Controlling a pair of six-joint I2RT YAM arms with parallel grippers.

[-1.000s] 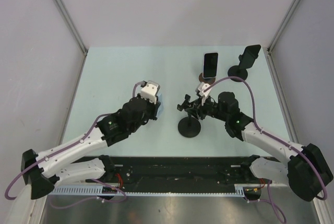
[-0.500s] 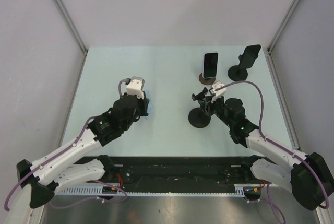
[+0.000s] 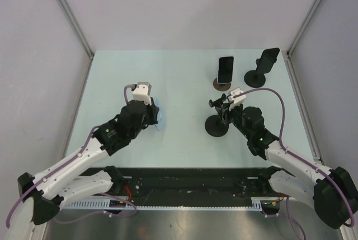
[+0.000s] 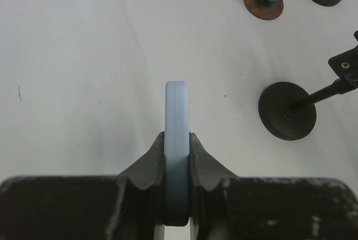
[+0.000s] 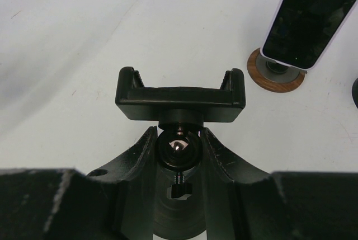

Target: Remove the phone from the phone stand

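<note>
The left gripper (image 4: 177,142) holds the pale blue phone (image 4: 177,106) edge-on between its fingers, well apart from the black phone stand (image 5: 180,97), whose base rests on the table (image 3: 123,72) while the right gripper (image 5: 178,138) clasps its neck just below the clamp.

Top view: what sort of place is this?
Probably a robotics lab: a table walled by plain panels, a left arm and right arm bolted at its near edge, and a phone propped on a stand.
</note>
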